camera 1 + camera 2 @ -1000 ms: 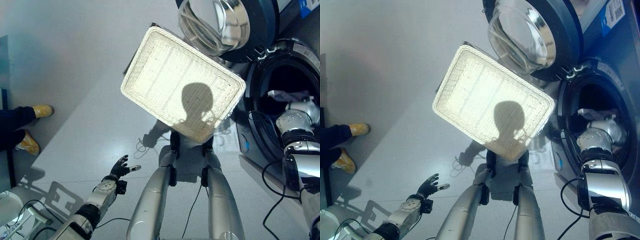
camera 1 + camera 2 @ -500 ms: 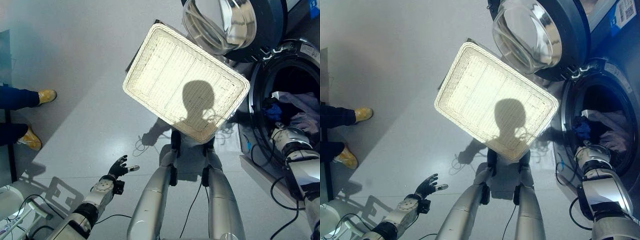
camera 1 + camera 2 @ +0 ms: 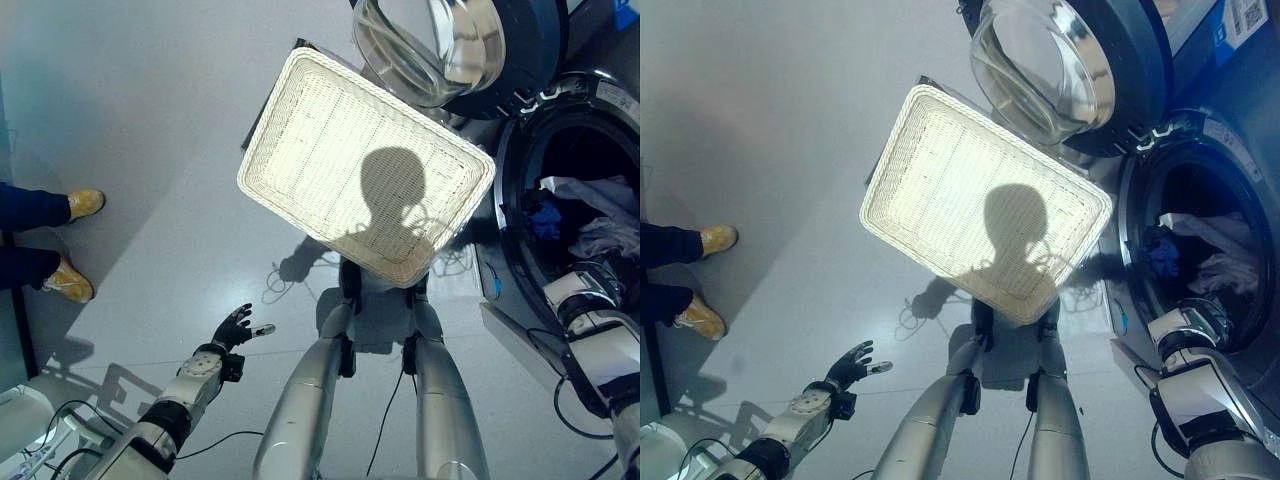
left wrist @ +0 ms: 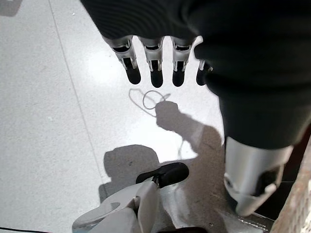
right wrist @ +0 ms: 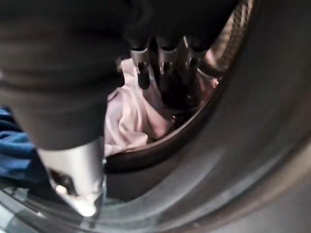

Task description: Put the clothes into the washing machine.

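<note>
The washing machine [image 3: 505, 190] stands at the right with its round door [image 3: 450, 50] swung open. Inside the drum lie a white cloth [image 3: 600, 195] and a blue cloth [image 3: 545, 220]. My right hand [image 5: 165, 73] hangs at the drum's lower rim, open, fingers straight and holding nothing. Past them lies a pale pink cloth [image 5: 129, 111]. My left hand [image 3: 233, 328] is low on the left over the floor, open, its fingers [image 4: 155, 73] spread. The white wicker basket [image 3: 365, 165] in front of me holds nothing.
A person's legs in yellow shoes [image 3: 70, 280] stand at the left edge. Grey floor [image 3: 150, 120] stretches to the left of the basket. A white object [image 3: 20, 420] sits at the bottom left corner.
My right hand has drawn back out of the drum to its lower rim, leaving the clothes inside. My left hand has stayed where it was.
</note>
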You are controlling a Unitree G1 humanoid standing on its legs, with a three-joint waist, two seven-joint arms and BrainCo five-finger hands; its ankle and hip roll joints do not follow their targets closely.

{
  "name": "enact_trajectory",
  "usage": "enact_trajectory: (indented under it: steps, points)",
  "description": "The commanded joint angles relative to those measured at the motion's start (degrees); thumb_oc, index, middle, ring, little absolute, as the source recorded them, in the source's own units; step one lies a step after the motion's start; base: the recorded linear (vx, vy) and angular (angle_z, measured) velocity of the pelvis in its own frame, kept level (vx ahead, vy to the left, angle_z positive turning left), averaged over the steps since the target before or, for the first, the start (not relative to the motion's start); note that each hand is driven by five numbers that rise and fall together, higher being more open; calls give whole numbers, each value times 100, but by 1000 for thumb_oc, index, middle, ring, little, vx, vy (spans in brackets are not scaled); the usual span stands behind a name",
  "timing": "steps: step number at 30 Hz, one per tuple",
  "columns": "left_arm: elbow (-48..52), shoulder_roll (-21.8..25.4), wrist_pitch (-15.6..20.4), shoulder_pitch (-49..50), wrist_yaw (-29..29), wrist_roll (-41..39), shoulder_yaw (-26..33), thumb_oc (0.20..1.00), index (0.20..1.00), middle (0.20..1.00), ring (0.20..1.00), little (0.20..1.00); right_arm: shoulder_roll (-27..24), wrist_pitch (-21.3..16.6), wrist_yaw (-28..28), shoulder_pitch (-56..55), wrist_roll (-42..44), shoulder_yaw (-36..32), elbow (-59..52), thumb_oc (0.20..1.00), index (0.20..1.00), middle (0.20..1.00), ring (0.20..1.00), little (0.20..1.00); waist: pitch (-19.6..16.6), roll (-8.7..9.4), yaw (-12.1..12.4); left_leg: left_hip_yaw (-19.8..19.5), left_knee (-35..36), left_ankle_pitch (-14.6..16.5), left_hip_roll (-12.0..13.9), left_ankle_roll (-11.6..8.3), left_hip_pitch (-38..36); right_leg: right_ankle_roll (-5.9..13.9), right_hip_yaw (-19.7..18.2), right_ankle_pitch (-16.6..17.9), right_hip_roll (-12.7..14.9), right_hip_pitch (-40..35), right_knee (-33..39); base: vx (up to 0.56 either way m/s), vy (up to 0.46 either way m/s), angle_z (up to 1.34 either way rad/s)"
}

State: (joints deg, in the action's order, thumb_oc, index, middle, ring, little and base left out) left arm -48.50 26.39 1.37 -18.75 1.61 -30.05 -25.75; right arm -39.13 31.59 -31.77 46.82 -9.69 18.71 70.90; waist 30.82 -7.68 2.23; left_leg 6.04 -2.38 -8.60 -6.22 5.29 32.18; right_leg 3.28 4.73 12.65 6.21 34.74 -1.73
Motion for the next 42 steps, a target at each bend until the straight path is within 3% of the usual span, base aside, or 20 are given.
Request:
enact_trajectory:
  steps: [1, 4, 6, 7, 9, 10, 11, 12, 13, 14, 18, 24, 29, 33, 36, 42]
  points:
    - [-250, 81, -110, 87, -26, 133, 146, 1000, 1000, 1000, 1000, 1000, -403, -36, -246, -249, -186, 301, 75, 1000, 1000, 1000, 1000, 1000, -103, -35, -9, -58, -156, 313, -33, -374, 30, 365, 220, -270, -66, 83, -395, 0, 0, 0]
    - [-310, 21, -105, 109, -4, 216, 226, 1000, 1000, 1000, 1000, 1000, -177, -468, -279, -560, 81, 261, -168, 1000, 1000, 1000, 1000, 1000, -103, 10, -55, -9, -169, 344, -3, -384, -20, 347, 227, -314, -74, 23, -401, 0, 0, 0]
    - [-314, 17, -106, 109, -1, 217, 228, 1000, 1000, 1000, 1000, 1000, -164, -496, -280, -576, 91, 258, -179, 1000, 1000, 1000, 1000, 1000, -103, 12, -57, -7, -172, 346, -2, -385, -22, 346, 226, -318, -75, 20, -404, -7, 7, 3]
    - [-322, -64, -115, 157, 89, 261, 271, 1000, 1000, 1000, 1000, 1000, 69, -1289, -331, -889, 357, 272, -456, 1000, 1000, 1000, 1000, 1000, -103, 50, -91, 4, -198, 376, 21, -386, -88, 311, 224, -400, -100, -52, -472, -13, 14, 5]
    - [-322, -64, -115, 157, 89, 261, 271, 1000, 1000, 1000, 1000, 1000, 69, -1289, -331, -889, 357, 272, -456, 1000, 1000, 1000, 1000, 1000, -103, 50, -91, 4, -198, 376, 21, -386, -88, 311, 224, -400, -100, -52, -472, -6, 7, 2]
    - [-309, -143, -131, 234, 177, 300, 320, 1000, 1000, 1000, 1000, 1000, 294, -2032, -205, -1195, 749, 312, -978, 1000, 1000, 1000, 1000, 1000, -103, 98, -125, -15, -217, 406, 23, -379, -188, 274, 205, -477, -128, -153, -532, -9, 35, 3]
    - [-301, -331, -177, 386, 349, 359, 469, 1000, 1000, 1000, 1000, 1000, 751, -3285, 582, -1779, 1474, 478, -2281, 1000, 1000, 1000, 1000, 1000, -103, 224, -204, -73, -321, 488, 20, -385, -402, 203, 146, -623, -184, -366, -659, -4, 35, -3]
    - [-308, -347, -191, 396, 363, 362, 485, 1000, 1000, 1000, 1000, 1000, 802, -3338, 672, -1860, 1626, 500, -2426, 1000, 1000, 1000, 1000, 1000, -103, 242, -216, -74, -332, 499, 21, -390, -436, 196, 144, -636, -186, -400, -665, 20, 23, -9]
    - [-350, -404, -198, 457, 392, 315, 561, 1000, 1000, 1000, 1000, 1000, 1000, -3761, 1200, -2187, 2210, 525, -2834, 1000, 1000, 1000, 1000, 1000, -103, 324, -267, -78, -410, 556, 35, -416, -577, 156, 125, -704, -207, -545, -703, 41, 10, -24]
    - [-485, -473, -169, 504, 371, 343, 660, 1000, 1000, 1000, 1000, 1000, 1166, -4211, 1812, -2545, 2245, 521, -3047, 1000, 1000, 1000, 1000, 1000, -103, 399, -315, -58, -467, 616, 54, -427, -763, 122, 128, -775, -221, -742, -712, 41, 5, -25]
    - [-825, -552, -92, 491, 313, 321, 735, 1000, 1000, 1000, 1000, 1000, 1296, -4773, 2593, -2954, 2149, 663, -3034, 1000, 1000, 1000, 1000, 1000, -103, 534, -372, -29, -544, 713, 103, -476, -1138, 97, 155, -882, -228, -1174, -667, 35, -35, -8]
    - [-1289, -669, 23, 533, 158, 398, 720, 1000, 1000, 1000, 1000, 1000, 1527, -4835, 2335, -2958, 1973, 747, -2468, 1000, 1000, 1000, 1000, 1000, -345, 607, -302, -66, -453, 749, 215, -586, -1631, 59, 327, -958, -227, -1788, -443, 66, -96, 11]
    - [-1453, -760, -27, 768, 111, 542, 821, 1000, 1000, 1000, 1000, 1000, 1734, -4895, 2827, -3214, 2413, 599, -2377, 1000, 1000, 1000, 1000, 1000, -711, 606, -251, -176, 27, 616, 349, -694, -2063, 14, 449, -1103, -335, -2194, -350, 54, -71, 17]
    - [-1848, -893, 77, 958, -163, 812, 991, 1000, 1000, 1000, 1000, 1000, 1991, -4362, 3676, -3575, 2706, 317, -1401, 1000, 1000, 1000, 1000, 1000, -1174, 680, -261, -271, 244, 597, 408, -719, -2506, -70, 492, -1331, -451, -2678, -353, 57, -54, 19]
    - [-2049, -992, 261, 1067, -488, 969, 1052, 1000, 1000, 1000, 1000, 1000, 2107, -4103, 3961, -3708, 2360, 180, -551, 1000, 1000, 1000, 1000, 1000, -1441, 743, -244, -312, 73, 746, 384, -677, -2741, -132, 491, -1407, -475, -2991, -361, 84, -10, 19]
    - [-2109, -1163, 339, 1365, -1095, 1217, 1097, 1000, 1000, 1000, 1000, 1000, 2189, -3512, 3919, -3942, 1544, 96, -7, 1000, 1000, 1000, 1000, 1000, -1991, 897, -170, -338, -24, 974, 334, -617, -3278, -113, 427, -1312, -532, -3636, -13, 103, 6, 5]
